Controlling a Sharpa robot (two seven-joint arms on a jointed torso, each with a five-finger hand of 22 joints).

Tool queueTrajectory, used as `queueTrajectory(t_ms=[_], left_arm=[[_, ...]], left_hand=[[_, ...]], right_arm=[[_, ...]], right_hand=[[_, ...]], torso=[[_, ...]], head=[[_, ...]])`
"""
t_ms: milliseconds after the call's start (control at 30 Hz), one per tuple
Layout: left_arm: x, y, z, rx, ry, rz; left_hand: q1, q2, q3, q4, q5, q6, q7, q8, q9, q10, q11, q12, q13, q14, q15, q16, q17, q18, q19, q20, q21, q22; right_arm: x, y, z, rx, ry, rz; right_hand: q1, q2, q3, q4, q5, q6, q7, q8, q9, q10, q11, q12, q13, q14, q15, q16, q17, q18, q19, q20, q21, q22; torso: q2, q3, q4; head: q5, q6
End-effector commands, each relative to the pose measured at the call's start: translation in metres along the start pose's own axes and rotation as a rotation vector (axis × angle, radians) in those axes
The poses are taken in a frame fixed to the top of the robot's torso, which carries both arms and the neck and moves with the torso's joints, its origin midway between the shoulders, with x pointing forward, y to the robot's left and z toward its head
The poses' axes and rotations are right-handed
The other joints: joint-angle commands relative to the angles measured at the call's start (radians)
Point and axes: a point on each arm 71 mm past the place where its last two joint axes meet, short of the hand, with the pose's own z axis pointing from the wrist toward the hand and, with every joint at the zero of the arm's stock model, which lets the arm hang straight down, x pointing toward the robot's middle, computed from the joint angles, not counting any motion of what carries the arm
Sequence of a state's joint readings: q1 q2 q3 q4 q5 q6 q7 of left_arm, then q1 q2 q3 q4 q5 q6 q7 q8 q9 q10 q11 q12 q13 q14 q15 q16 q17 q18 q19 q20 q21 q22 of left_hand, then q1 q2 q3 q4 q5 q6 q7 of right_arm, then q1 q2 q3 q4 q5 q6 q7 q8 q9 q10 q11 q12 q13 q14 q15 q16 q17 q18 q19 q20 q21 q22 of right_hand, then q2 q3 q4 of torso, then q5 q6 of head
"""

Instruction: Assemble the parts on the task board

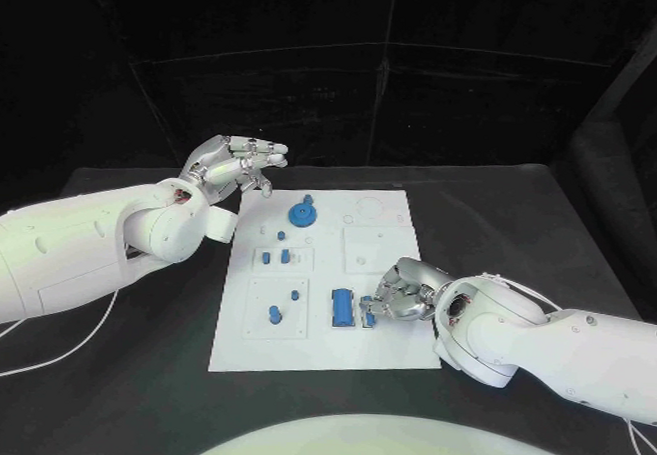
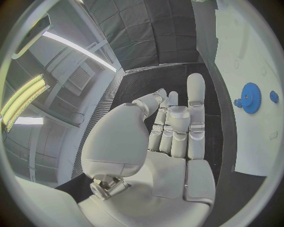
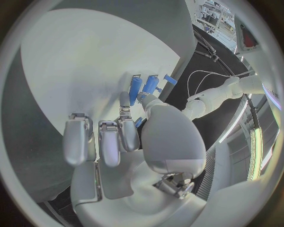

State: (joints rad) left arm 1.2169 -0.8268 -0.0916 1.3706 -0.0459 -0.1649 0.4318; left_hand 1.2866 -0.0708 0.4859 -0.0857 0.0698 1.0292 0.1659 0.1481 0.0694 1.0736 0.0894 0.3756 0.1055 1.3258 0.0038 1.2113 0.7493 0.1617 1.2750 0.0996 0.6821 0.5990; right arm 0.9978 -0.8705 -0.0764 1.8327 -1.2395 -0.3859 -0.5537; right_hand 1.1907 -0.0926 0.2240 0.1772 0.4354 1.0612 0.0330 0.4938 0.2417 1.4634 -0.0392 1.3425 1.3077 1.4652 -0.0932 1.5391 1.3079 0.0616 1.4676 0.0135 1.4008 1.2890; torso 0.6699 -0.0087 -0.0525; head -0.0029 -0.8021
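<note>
The white task board (image 1: 319, 339) lies in the middle of the black table. A blue gear (image 1: 303, 215) (image 2: 251, 98) sits near its far edge, with a small blue part (image 1: 282, 235) (image 2: 274, 96) just in front of it. My left hand (image 1: 238, 164) (image 2: 172, 130) hovers off the board's far left corner, fingers slightly curled and holding nothing. My right hand (image 1: 398, 290) (image 3: 127, 137) rests low over the board's near right part. Its thumb and a finger pinch a small blue part (image 1: 368, 317) (image 3: 137, 122) beside a long blue part (image 1: 342, 306) (image 3: 135, 91).
More small blue parts stand in the board's left recesses (image 1: 267, 256) (image 1: 288, 253) (image 1: 295, 295) (image 1: 275, 313). A white cable (image 1: 65, 348) trails over the table under my left arm. Dark walls close the scene behind the table.
</note>
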Motion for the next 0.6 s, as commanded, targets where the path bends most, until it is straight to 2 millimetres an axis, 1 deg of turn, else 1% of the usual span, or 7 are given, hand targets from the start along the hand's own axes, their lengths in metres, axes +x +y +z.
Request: queueTrajectory(t_ms=[33,133,233,267,333,400,600], left_arm=[[0.0012,-0.0008,0.0000,0.002,0.015,-0.007],[0.0011,-0.0008,0.0000,0.001,0.015,-0.007],[0.0008,-0.0008,-0.0001,0.001,0.014,-0.007],[0.0007,-0.0008,-0.0002,0.001,0.014,-0.007],[0.0007,-0.0008,-0.0002,0.000,0.014,-0.007],[0.0006,-0.0008,-0.0003,0.000,0.014,-0.007],[0.0003,-0.0007,-0.0003,0.000,0.013,-0.006]], left_hand=[[-0.009,0.001,-0.003,-0.002,-0.002,-0.008,0.000,0.005,-0.001,-0.006,-0.001,0.006,0.001,-0.005,-0.001,-0.006,-0.001,0.021,-0.003,0.001,-0.004,-0.001],[-0.009,0.001,-0.003,-0.002,-0.002,-0.008,0.000,0.005,-0.001,-0.006,-0.001,0.006,0.001,-0.005,-0.001,-0.006,-0.001,0.021,-0.003,0.001,-0.004,-0.001],[-0.009,0.001,-0.003,-0.002,-0.002,-0.008,0.000,0.005,-0.001,-0.006,-0.001,0.006,0.001,-0.005,-0.001,-0.006,-0.001,0.021,-0.003,0.001,-0.004,-0.001],[-0.009,0.001,-0.003,-0.002,-0.002,-0.008,0.000,0.005,-0.001,-0.006,-0.001,0.006,0.001,-0.005,-0.001,-0.006,-0.001,0.021,-0.003,0.001,-0.004,-0.001],[-0.009,0.001,-0.003,-0.002,-0.002,-0.008,0.000,0.005,-0.001,-0.006,-0.001,0.006,0.001,-0.005,-0.001,-0.006,-0.001,0.021,-0.003,0.001,-0.004,-0.001],[-0.009,0.001,-0.003,-0.002,-0.002,-0.008,0.000,0.005,-0.001,-0.006,-0.001,0.006,0.001,-0.005,-0.001,-0.006,-0.001,0.021,-0.003,0.001,-0.004,-0.001],[-0.009,0.001,-0.003,-0.002,-0.002,-0.008,0.000,0.005,-0.001,-0.006,-0.001,0.006,0.001,-0.005,-0.001,-0.006,-0.001,0.021,-0.003,0.001,-0.004,-0.001]], right_arm=[[0.0004,0.0021,0.0010,-0.009,0.001,-0.018],[0.0005,0.0022,0.0014,-0.009,0.002,-0.022],[0.0003,0.0015,0.0018,-0.008,0.001,-0.025],[0.0000,0.0012,0.0020,-0.007,0.000,-0.028],[-0.0002,0.0009,0.0021,-0.007,-0.001,-0.031],[-0.0003,0.0006,0.0020,-0.007,0.000,-0.034],[-0.0012,-0.0007,0.0004,-0.008,-0.002,-0.036]], right_hand=[[-0.027,-0.006,-0.024,0.010,-0.025,-0.005,0.004,-0.005,0.002,0.006,0.002,-0.002,0.054,0.095,-0.008,0.000,0.212,-0.004,0.021,-0.007,-0.002,-0.002],[-0.058,-0.020,-0.062,0.027,-0.049,-0.004,0.006,-0.003,0.007,0.006,0.004,-0.003,0.054,0.095,-0.006,0.000,0.212,-0.004,0.021,-0.006,-0.003,-0.002],[-0.079,-0.023,-0.104,0.042,-0.145,-0.004,0.006,-0.003,0.012,0.006,0.004,-0.004,0.054,0.094,-0.005,-0.001,0.210,-0.003,0.020,-0.005,-0.004,-0.004],[-0.079,-0.020,-0.117,0.046,-0.168,-0.005,0.006,-0.004,0.014,0.005,0.004,-0.005,0.054,0.094,-0.006,-0.002,0.209,-0.003,0.019,-0.005,-0.005,-0.005],[-0.079,-0.017,-0.137,0.051,-0.195,-0.007,0.006,-0.005,0.017,0.004,0.005,-0.007,0.054,0.094,-0.005,-0.003,0.208,-0.002,0.018,-0.005,-0.006,-0.006],[-0.078,-0.014,-0.150,0.054,-0.210,-0.008,0.006,-0.006,0.019,0.003,0.005,-0.009,0.053,0.094,-0.005,-0.003,0.208,-0.002,0.018,-0.004,-0.007,-0.007],[-0.070,-0.011,-0.163,0.054,-0.217,-0.010,0.006,-0.006,0.021,0.003,0.005,-0.010,0.053,0.093,-0.005,-0.004,0.206,-0.002,0.017,-0.004,-0.008,-0.008]], torso=[[0.000,-0.0003,-0.0003],[0.000,0.0000,0.0002],[-0.001,-0.0004,-0.0005],[-0.001,-0.0004,-0.0005],[-0.001,-0.0003,-0.0003],[0.000,0.0002,0.0000],[-0.001,0.0008,-0.0005]], head=[[0.001,0.000],[0.002,-0.001],[0.002,0.000],[0.002,0.000],[0.002,-0.001],[0.002,-0.002],[0.001,-0.002]])
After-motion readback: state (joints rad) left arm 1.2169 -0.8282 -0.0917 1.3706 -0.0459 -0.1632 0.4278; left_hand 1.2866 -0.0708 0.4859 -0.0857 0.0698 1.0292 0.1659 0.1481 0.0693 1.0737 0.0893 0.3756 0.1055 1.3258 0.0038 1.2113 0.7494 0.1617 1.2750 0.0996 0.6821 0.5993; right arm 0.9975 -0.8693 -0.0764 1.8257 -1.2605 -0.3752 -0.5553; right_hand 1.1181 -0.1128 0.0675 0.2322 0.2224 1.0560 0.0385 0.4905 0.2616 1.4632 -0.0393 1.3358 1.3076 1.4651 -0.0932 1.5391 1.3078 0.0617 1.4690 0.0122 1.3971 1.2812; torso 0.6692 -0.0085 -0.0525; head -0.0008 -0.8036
